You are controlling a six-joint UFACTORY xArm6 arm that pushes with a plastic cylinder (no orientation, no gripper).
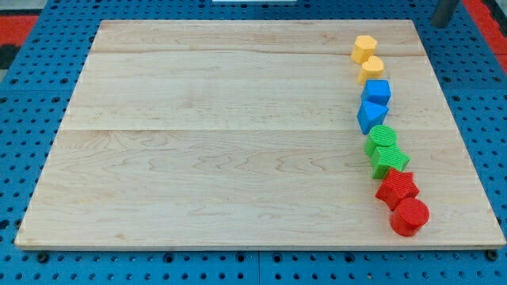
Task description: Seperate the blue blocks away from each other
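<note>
Two blue blocks touch each other in a column of blocks on the right side of the wooden board (198, 142). The upper one is a blue cube (378, 91). The lower one is a blue wedge-like block (371, 115). My tip (440, 25) shows at the view's top right, just off the board's far right corner. It is well above and to the right of the blue blocks and touches no block.
Above the blue blocks sit a yellow hexagon (364, 48) and a yellow heart (371, 70). Below them sit a green block (381, 139), a green star (390, 160), a red star (397, 188) and a red cylinder (409, 217). A blue pegboard surrounds the board.
</note>
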